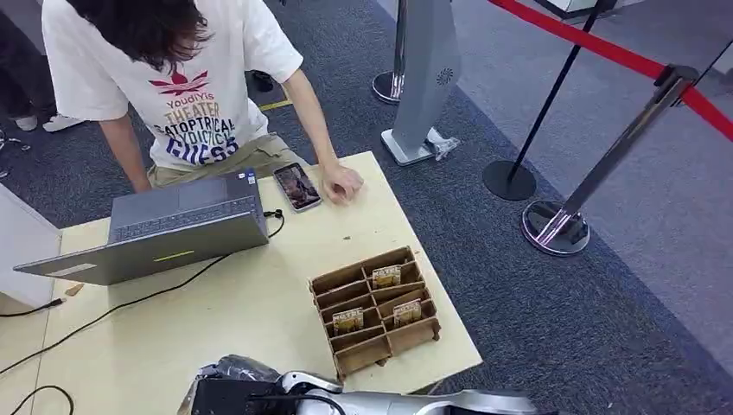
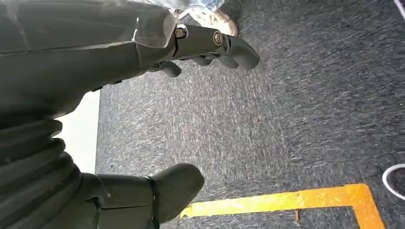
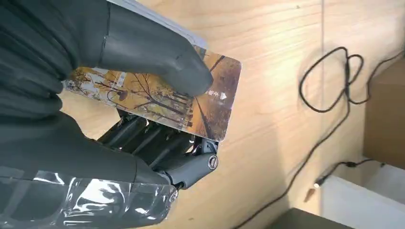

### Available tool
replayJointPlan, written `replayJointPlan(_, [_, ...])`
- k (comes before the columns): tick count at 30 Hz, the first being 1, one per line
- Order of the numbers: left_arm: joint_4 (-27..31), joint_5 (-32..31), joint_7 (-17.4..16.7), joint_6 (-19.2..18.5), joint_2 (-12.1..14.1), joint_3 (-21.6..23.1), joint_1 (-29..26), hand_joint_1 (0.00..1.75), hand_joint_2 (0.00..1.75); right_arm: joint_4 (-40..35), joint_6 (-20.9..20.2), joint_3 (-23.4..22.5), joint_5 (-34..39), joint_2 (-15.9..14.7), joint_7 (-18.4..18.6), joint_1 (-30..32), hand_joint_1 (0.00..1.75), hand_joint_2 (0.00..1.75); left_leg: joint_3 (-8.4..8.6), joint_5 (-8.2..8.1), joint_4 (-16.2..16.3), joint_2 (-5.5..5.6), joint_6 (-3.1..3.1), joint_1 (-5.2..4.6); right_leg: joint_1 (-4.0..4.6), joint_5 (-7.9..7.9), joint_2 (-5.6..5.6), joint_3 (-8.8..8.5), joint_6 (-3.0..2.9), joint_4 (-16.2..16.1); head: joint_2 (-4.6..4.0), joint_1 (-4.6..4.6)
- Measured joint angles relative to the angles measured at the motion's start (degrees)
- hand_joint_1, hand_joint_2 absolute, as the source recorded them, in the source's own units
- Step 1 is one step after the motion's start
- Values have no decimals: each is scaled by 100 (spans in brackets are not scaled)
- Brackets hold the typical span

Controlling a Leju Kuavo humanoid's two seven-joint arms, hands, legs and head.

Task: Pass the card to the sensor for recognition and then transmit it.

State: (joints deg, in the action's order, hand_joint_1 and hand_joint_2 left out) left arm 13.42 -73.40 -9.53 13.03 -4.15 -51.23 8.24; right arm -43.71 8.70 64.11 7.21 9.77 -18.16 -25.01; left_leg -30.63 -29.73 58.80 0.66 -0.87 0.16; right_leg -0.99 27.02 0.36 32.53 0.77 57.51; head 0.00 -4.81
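1. The robot's right hand grips a card above the pale wooden counter, thumb pressed on its printed face and dark fingers underneath.
2. The card is a thin rectangle with rounded corners, printed with an autumn scene of bare trees in orange and brown, with small white lettering near its free end; that end juts out past the thumb.
3. Judged from this, the pick-up is done, while presenting the card to a sensor and handing it on are both left; which object is the sensor cannot be told.
4. A wooden card rack near the counter's edge holds several more cards upright in its slots.
5. The left hand hangs over grey carpet, holding nothing, thumb and fingers apart.
6. A person leans over the far side of the counter beside a laptop and a phone.
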Motion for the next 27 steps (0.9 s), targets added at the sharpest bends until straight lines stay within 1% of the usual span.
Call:
replayJointPlan(8, [0,2,-15,0,-2,55,29,0,175,425,-153,0,22,50,-26,50,175,175,3,0,0,-1,0,-1,0,-1,1,-1,0,0,0,0])
replayJointPlan(17, [0,-61,-114,-44,-35,280,140,0,175,898,-369,15,35,105,20,60,175,175,5,0,0,-3,0,-1,0,-1,5,-1,0,0,0,0])
replayJointPlan(21, [0,-44,-116,-42,-52,330,165,0,175,1047,-356,22,133,160,17,29,175,175,7,0,0,-4,0,-1,0,-1,5,-2,0,0,0,0])
replayJointPlan(27, [0,-11,-127,-39,-59,439,176,0,175,1187,-188,22,260,223,20,-20,175,175,10,3,0,-3,4,-1,0,-3,5,-6,-2,0,0,0])
